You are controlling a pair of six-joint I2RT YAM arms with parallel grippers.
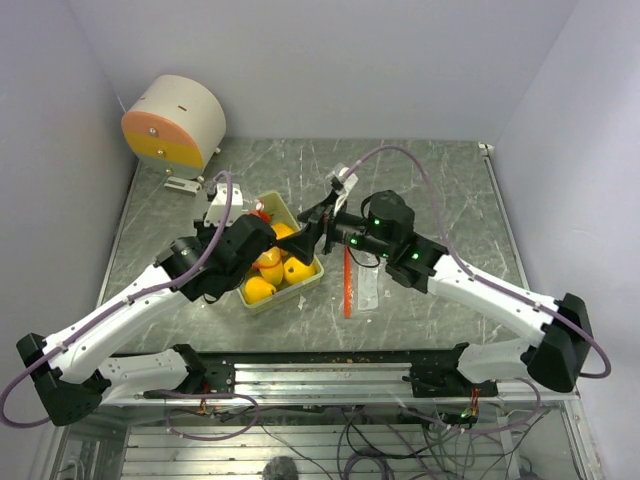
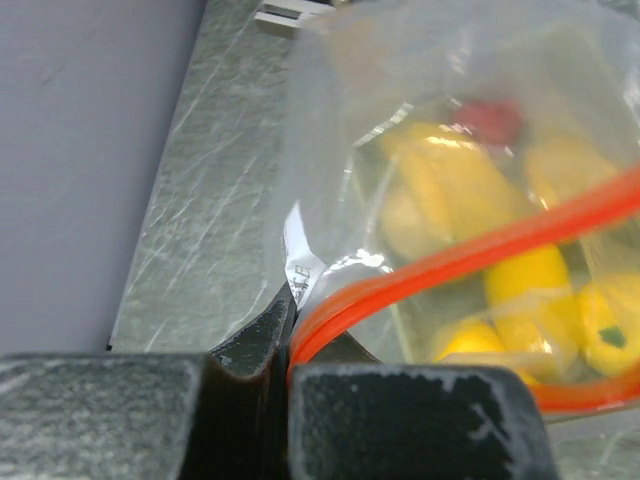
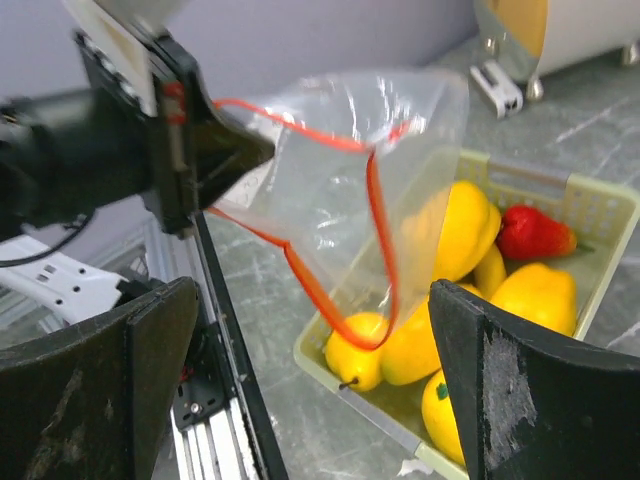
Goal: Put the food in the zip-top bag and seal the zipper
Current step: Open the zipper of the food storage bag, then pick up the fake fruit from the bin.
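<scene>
Grey marbled table (image 1: pixel 440 200), with a cream-and-orange drum (image 1: pixel 175 122) at its far left corner. A pale green tray (image 3: pixel 600 205) holds the food (image 3: pixel 465 225): yellow fruits and one red piece (image 3: pixel 535 232). The zip-top bag (image 3: pixel 330 160) hangs open between the arms, veiling the fruits. The left gripper (image 2: pixel 288 335) pinches the zipper (image 2: pixel 470 255). The right gripper (image 3: pixel 310 300) is spread wide, facing the bag.

Left gripper (image 3: pixel 262 155) pinches the zip-top bag (image 3: pixel 330 170) at its rim, so the film hangs over the tray (image 3: pixel 590 205) and screens only a little of the food (image 3: pixel 465 225) from the right gripper (image 3: pixel 312 292), fingers spread wide. The end with the red piece (image 3: pixel 535 232) looks uncovered. Table (image 1: pixel 440 190) right of the tray is open apart from an orange strip (image 1: pixel 347 285), possibly on flat plastic. Drum (image 1: pixel 175 122) fills the back-left corner.
</scene>
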